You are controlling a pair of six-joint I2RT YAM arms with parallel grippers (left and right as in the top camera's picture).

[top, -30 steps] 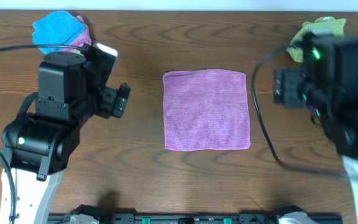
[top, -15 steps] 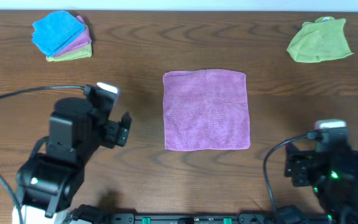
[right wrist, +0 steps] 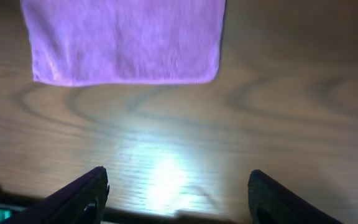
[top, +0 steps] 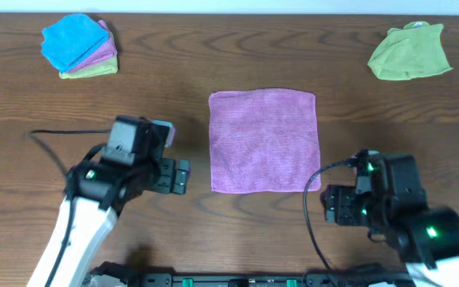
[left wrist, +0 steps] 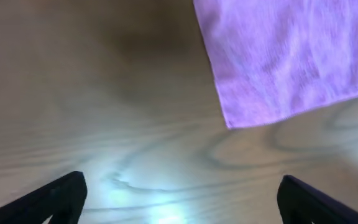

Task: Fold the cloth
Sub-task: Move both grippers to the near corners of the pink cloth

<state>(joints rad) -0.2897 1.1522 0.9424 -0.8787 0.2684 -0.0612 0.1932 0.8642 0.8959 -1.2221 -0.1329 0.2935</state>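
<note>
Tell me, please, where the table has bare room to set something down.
Bare wood lies between the cloth and the folded stack, and between it and the green cloth. Crowded: the cloth's near corners, by the left pincer and right pincer.

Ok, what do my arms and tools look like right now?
Both arms have black, blocky wrists and white lower links. The left arm shows a green light and a thin black cable trailing from it. The right arm has green lights and a looping black cable. The left tool and right tool each have two dark, wedge-shaped fingers.
</note>
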